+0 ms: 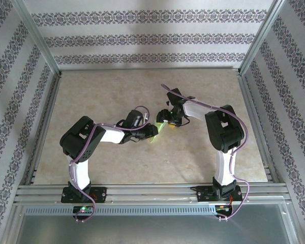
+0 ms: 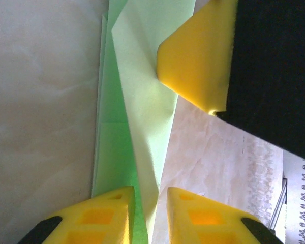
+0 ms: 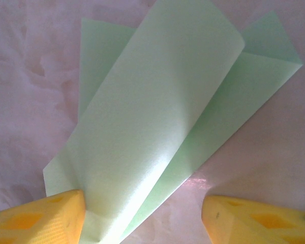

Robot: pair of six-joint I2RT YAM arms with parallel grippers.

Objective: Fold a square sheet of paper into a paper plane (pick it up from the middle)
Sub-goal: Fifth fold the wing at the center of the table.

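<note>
Straddling paper (image 2: 142,101), L fingers (image 2: 104,216), grip unclear; R fingers (image 3: 35,218) spread per R wrist cam.

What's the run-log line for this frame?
stage: mid-fold | paper: partly folded, flap raised | left hand: narrow gap around flap | right hand: open wide over paper

The top camera looked down from behind over the beige marbled desk (image 1: 142,168); the wrist cameras looked close past the yellow-tipped left pincer (image 2: 148,195) and right pincer (image 3: 142,203); all shared the folded light green paper sheet (image 1: 162,127) (image 2: 142,117) (image 3: 157,101).
</note>
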